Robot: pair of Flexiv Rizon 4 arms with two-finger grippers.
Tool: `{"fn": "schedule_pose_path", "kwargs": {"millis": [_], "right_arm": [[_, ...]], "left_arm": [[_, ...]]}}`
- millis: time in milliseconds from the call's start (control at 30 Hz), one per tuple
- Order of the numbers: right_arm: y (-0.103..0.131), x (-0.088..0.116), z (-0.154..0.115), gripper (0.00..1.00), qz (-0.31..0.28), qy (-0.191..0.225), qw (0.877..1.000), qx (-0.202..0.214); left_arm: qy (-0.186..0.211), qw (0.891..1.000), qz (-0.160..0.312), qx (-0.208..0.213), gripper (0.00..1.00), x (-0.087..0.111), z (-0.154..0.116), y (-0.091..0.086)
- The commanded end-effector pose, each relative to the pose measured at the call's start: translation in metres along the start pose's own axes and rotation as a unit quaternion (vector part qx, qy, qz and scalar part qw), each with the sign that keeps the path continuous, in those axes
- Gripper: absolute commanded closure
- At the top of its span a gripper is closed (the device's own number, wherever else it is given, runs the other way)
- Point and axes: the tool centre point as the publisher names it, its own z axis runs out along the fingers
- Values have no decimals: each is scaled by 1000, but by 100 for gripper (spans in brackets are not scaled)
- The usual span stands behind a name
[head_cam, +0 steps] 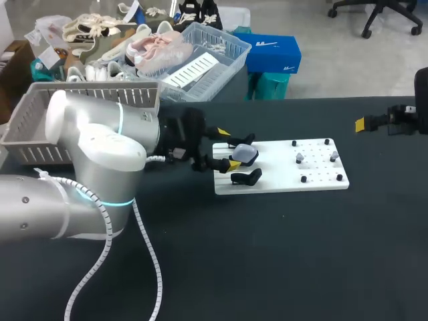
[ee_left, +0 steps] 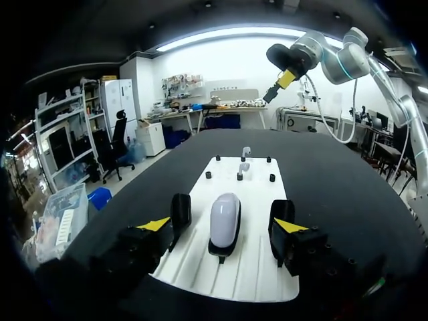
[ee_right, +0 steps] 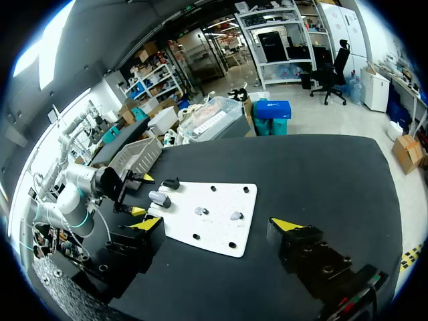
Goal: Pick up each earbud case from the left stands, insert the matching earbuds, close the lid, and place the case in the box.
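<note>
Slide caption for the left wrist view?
Open left gripper straddles a pale earbud case on its black stand, on the white board.

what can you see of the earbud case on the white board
The earbud case is a smooth, rounded pebble, pale lilac-grey, glossy like plastic, with its lid apparently shut. It rests in a black stand on the white board. It lies between the open fingers of the left pincer, which do not touch it.

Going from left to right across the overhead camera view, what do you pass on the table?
Grey basket → left pincer → earbud case → two earbuds on the white board → right pincer.
</note>
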Motion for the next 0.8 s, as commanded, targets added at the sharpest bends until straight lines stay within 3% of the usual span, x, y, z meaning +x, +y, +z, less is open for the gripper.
{"fn": "schedule_pose_path", "kwargs": {"millis": [33, 433, 567, 667, 800], "right_arm": [[-1, 0, 1, 0, -1, 0, 1000, -2], [-1, 0, 1, 0, -1, 0, 1000, -2], [-1, 0, 1, 0, -1, 0, 1000, -2], [-1, 0, 1, 0, -1, 0, 1000, -2], [-1, 0, 1, 0, -1, 0, 1000, -2]], "left_arm": [[3, 1000, -2, -2, 0, 3, 7, 3], [2, 1000, 3, 6, 2, 5, 11, 4], [1, 1000, 4, 11, 9, 3, 11, 3], [3, 1000, 3, 14, 29, 5, 12, 3], [5, 1000, 1, 16, 34, 6, 13, 2]]}}
